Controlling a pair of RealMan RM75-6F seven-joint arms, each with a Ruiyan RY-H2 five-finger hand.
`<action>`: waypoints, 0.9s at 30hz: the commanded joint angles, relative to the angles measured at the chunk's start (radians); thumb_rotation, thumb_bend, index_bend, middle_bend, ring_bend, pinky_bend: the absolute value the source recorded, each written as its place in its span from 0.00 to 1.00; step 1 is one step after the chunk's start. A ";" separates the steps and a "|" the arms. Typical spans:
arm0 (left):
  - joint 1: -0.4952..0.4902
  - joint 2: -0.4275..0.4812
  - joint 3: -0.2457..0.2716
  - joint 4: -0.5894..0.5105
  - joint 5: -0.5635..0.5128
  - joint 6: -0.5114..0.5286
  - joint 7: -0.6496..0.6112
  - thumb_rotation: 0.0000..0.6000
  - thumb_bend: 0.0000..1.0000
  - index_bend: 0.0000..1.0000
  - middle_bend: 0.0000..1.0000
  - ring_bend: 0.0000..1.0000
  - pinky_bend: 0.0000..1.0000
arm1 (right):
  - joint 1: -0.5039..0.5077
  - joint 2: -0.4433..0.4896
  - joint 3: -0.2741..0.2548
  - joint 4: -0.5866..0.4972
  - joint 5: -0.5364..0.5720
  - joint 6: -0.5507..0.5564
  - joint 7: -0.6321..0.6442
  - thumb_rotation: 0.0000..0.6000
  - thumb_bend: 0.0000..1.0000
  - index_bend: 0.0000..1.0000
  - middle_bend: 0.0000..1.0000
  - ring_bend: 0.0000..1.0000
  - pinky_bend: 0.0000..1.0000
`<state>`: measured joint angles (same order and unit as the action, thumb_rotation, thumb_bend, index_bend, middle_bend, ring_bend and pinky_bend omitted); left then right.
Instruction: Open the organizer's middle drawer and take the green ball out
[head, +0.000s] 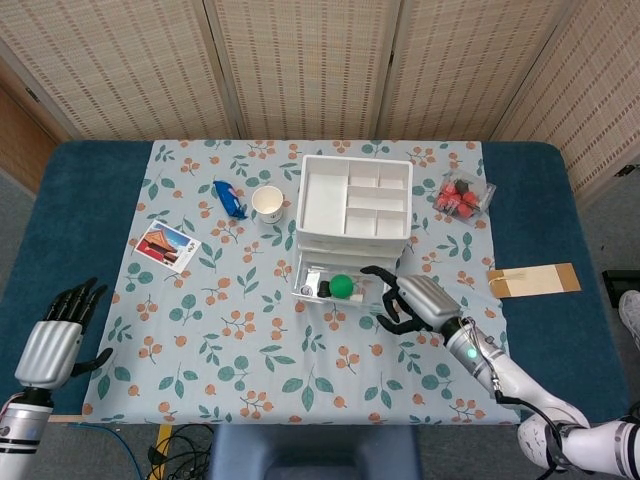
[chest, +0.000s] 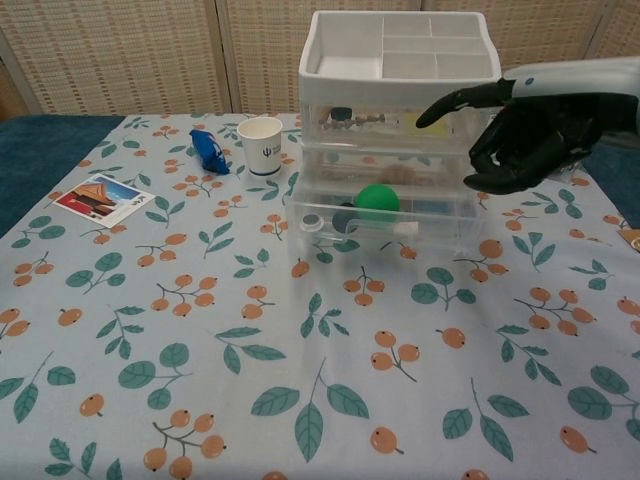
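Observation:
The white organizer (head: 355, 205) (chest: 400, 70) stands mid-table with its middle drawer (head: 338, 287) (chest: 385, 222) pulled out. The green ball (head: 342, 286) (chest: 379, 198) lies in that drawer among small items. My right hand (head: 415, 300) (chest: 535, 125) hovers off the drawer's right front corner, raised above it. One finger points left, the rest are loosely bent, and it holds nothing. My left hand (head: 55, 335) hovers at the table's near left edge with straight fingers, empty, far from the organizer.
A paper cup (head: 267, 203) (chest: 261, 145) and a blue object (head: 230, 198) (chest: 209, 150) sit left of the organizer. A picture card (head: 167, 247) (chest: 101, 199) lies further left. A clear box of red items (head: 463, 196) and a brown envelope (head: 533, 280) are on the right.

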<state>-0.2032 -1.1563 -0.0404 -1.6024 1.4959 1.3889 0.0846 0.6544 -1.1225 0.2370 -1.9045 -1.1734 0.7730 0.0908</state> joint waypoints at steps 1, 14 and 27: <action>0.002 0.002 -0.001 -0.002 0.000 0.005 0.000 1.00 0.20 0.05 0.02 0.06 0.09 | 0.079 -0.009 0.014 0.045 -0.032 0.030 -0.178 1.00 0.22 0.21 0.75 0.88 1.00; 0.010 0.003 0.001 0.002 -0.005 0.010 -0.009 1.00 0.20 0.05 0.02 0.06 0.09 | 0.242 -0.163 -0.031 0.230 0.012 0.016 -0.536 1.00 0.21 0.27 0.87 0.97 1.00; 0.016 -0.005 0.003 0.029 -0.007 0.012 -0.035 1.00 0.20 0.05 0.02 0.06 0.09 | 0.292 -0.256 -0.084 0.323 -0.002 0.042 -0.670 1.00 0.22 0.32 0.92 1.00 1.00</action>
<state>-0.1873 -1.1610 -0.0377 -1.5742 1.4891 1.4009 0.0501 0.9439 -1.3736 0.1558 -1.5859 -1.1739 0.8141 -0.5757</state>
